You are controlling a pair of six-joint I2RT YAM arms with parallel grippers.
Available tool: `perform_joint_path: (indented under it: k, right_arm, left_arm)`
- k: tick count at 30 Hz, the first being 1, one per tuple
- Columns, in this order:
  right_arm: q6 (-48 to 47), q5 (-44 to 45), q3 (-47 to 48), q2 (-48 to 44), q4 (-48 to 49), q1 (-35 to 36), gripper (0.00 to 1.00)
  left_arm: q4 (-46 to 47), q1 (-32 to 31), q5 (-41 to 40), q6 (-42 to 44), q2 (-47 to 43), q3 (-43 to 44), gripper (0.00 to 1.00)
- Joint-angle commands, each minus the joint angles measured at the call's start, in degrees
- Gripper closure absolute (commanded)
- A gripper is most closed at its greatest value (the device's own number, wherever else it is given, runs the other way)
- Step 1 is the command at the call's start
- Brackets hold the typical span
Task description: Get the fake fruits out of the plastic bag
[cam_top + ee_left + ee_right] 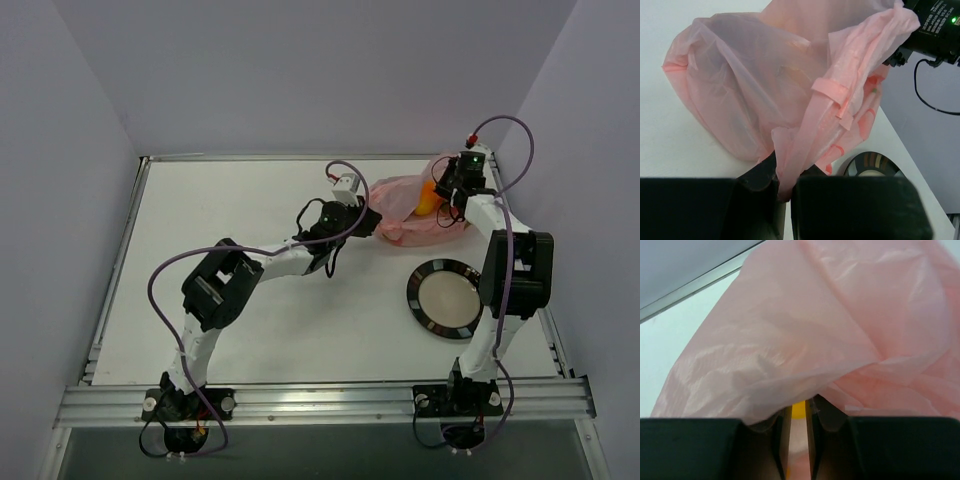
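Far right, crumpled translucent pink bag [400, 197]

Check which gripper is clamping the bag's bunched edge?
The left gripper: a bunched strip of the plastic bag runs into its shut jaws. Film drapes over the right gripper.

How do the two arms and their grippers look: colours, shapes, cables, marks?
The left arm and right arm have white links and blocky black joint housings. A grey-purple cable loops along each. The left gripper and right gripper have flat black fingers. A red connector and a green light sit at the right wrist.
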Motion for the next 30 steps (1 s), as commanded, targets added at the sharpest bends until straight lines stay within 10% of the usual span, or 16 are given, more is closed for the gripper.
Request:
perform_joint_path:
  k: [1, 22, 30]
  right_arm:
    - [-2.58, 8.45, 4.62, 1.02, -2.25, -2.25, 0.82]
    - [-6.97, 4.68, 10.43, 10.25, -3.94, -3.04, 0.13]
    - [-6.54, 5.74, 12.1, 14.82, -4.65, -2.78, 0.25]
  left_arm:
    - [3.64, 0.48, 0.92, -0.97, -3.57, 0.06, 0.98]
    - [3.73, 0.22, 2.32, -2.02, -0.58, 0.32, 0.98]
    - [3.64, 0.04, 2.41, -2.2, 0.73, 0.85, 0.98]
